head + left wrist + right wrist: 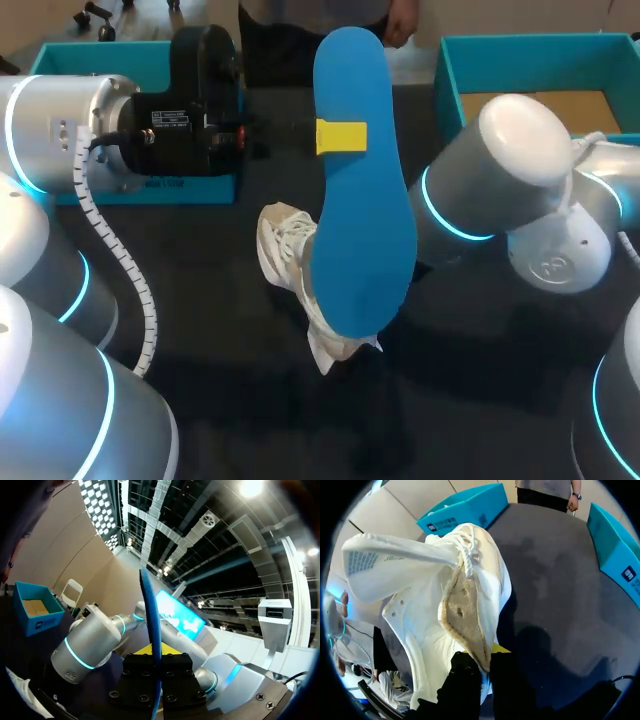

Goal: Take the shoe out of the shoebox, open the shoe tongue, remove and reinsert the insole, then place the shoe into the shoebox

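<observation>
In the head view, the blue insole (pixel 355 200) is held up over mid-table, its long axis running 12 to 6 o'clock with the broader end at 6. The left gripper (pixel 341 135) pinches it near the narrow end, 1 yellow tip showing on its face. The white shoe (pixel 290 260) sits at the insole's 7 o'clock, partly behind the broad end and slanting roughly 11 to 5. The open shoebox (pixel 450 90) stands at 2 o'clock. The left wrist view shows the insole edge-on, clamped between the fingers and rising straight ahead. In the right wrist view, the right gripper (pixel 487 660) is closed on the shoe's rim, the shoe lifted off the table. Its tongue (pixel 395 555) is pulled back and its mouth (pixel 462 610) gapes ahead. Reinsertion likely needs the broad end steered toward 7 o'clock into that mouth.
</observation>
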Action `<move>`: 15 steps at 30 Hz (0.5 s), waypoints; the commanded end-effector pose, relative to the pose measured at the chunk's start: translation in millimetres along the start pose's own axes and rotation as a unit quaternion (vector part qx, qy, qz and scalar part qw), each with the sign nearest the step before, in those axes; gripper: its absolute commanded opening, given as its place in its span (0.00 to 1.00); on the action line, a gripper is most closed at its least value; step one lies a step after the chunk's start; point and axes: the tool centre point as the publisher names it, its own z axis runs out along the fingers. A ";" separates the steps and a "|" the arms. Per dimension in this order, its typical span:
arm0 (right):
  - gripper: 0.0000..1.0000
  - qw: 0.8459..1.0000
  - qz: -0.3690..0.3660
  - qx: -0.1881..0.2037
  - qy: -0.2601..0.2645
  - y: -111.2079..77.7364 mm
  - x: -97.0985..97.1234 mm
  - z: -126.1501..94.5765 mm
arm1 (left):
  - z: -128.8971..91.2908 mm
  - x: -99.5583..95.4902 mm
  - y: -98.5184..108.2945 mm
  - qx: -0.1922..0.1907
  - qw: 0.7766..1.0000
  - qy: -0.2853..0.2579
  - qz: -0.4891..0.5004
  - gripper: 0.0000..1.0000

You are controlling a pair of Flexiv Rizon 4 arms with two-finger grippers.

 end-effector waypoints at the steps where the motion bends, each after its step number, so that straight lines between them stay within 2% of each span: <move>1: 0.00 1.000 0.001 -0.013 0.003 -3.1 -1.6 -2.1 | 6.3 6.8 4.8 0.011 1.000 -0.006 0.001 0.00; 3: 0.00 1.000 0.001 -0.013 0.003 -3.1 -1.6 -2.1 | 6.3 6.8 4.8 0.011 1.000 -0.006 0.001 0.00; 5: 0.00 0.998 0.043 -0.036 0.007 -8.2 -5.9 -4.0 | 6.3 6.8 4.8 0.011 1.000 -0.006 0.001 0.00; 11: 0.00 0.991 0.121 -0.043 -0.032 -23.5 -11.6 -0.1 | 6.3 6.8 4.8 0.011 1.000 -0.006 0.001 0.00; 15: 0.00 0.988 0.141 -0.046 -0.052 -25.0 -12.7 -1.1 | 6.3 6.8 4.8 0.011 1.000 -0.006 0.001 0.00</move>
